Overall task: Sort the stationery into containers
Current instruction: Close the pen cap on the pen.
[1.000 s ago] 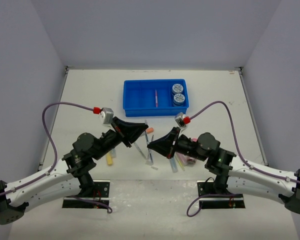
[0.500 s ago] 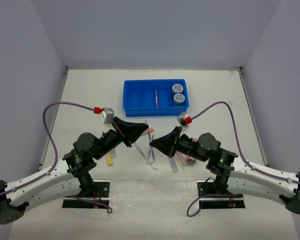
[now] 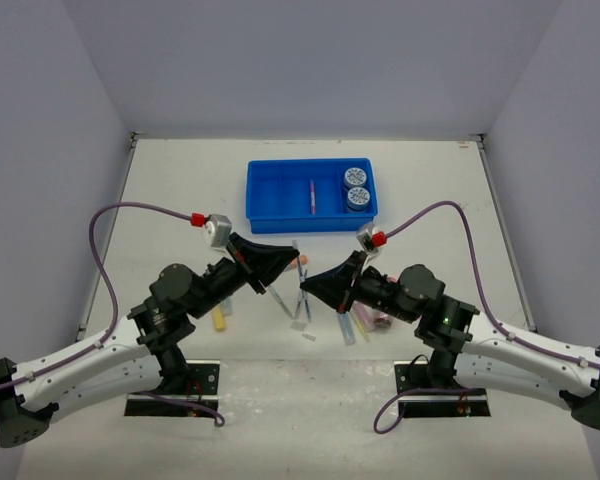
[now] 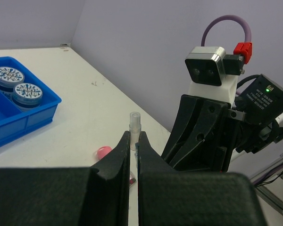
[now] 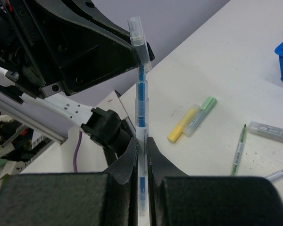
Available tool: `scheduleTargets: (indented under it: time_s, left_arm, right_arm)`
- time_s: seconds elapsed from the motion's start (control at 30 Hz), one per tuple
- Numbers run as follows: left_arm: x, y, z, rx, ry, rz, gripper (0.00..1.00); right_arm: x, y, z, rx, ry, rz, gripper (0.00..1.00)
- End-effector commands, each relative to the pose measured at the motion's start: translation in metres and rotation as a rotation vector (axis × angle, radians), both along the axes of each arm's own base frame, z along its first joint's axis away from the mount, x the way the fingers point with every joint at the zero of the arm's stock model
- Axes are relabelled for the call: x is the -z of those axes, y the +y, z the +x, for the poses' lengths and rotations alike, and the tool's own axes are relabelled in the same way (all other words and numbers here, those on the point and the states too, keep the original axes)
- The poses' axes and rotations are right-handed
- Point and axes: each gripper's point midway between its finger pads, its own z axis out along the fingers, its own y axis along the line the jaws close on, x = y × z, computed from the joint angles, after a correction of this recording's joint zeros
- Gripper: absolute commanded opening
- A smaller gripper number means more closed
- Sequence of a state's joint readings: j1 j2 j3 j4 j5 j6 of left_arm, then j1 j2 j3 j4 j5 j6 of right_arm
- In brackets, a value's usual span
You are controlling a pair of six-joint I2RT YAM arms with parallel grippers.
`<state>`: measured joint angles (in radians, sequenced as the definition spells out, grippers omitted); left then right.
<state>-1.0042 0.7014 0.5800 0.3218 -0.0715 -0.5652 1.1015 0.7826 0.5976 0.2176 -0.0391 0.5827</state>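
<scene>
A thin blue pen with a clear barrel (image 5: 141,99) is held at both ends. My right gripper (image 5: 142,140) is shut on its lower part. My left gripper (image 4: 133,136) is shut on its upper part, and the clear cap (image 4: 134,121) sticks out past the fingertips. In the top view the two grippers, left (image 3: 280,283) and right (image 3: 305,288), meet tip to tip above the table's middle. The blue tray (image 3: 310,226) stands behind them and holds two round jars with patterned lids (image 3: 356,186) and a thin pen (image 3: 311,195).
A yellow marker (image 5: 184,125) and a green marker (image 5: 203,108) lie together on the table. A green pen (image 5: 238,148) and a grey marker (image 5: 271,132) lie nearby. More pens and markers lie under the grippers (image 3: 298,310). A pink tube end (image 4: 104,151) lies by the right arm.
My right gripper has shifted slightly with the pen. The left gripper has hardly moved.
</scene>
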Motion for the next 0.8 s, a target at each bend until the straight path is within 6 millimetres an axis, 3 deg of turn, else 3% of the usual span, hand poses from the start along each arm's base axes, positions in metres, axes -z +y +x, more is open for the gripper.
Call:
scheduleTargets:
  time_s: [0.0, 0.47, 0.6, 0.77]
  left_arm:
    - [-0.015, -0.004, -0.006, 0.041, 0.002, -0.050, 0.00]
    - [0.001, -0.016, -0.010, 0.090, 0.128, -0.019, 0.02]
    - [0.010, -0.017, -0.007, 0.080, 0.111, 0.050, 0.07]
    - [0.012, -0.014, -0.008, 0.077, 0.048, 0.124, 0.02]
  right_arm:
    - [-0.036, -0.003, 0.009, 0.054, -0.067, 0.063, 0.00]
    - [-0.084, -0.007, 0.024, 0.127, -0.222, 0.087, 0.00]
    - [-0.091, -0.011, 0.025, 0.142, -0.246, 0.081, 0.00]
    - [-0.090, -0.015, 0.023, 0.139, -0.245, 0.063, 0.00]
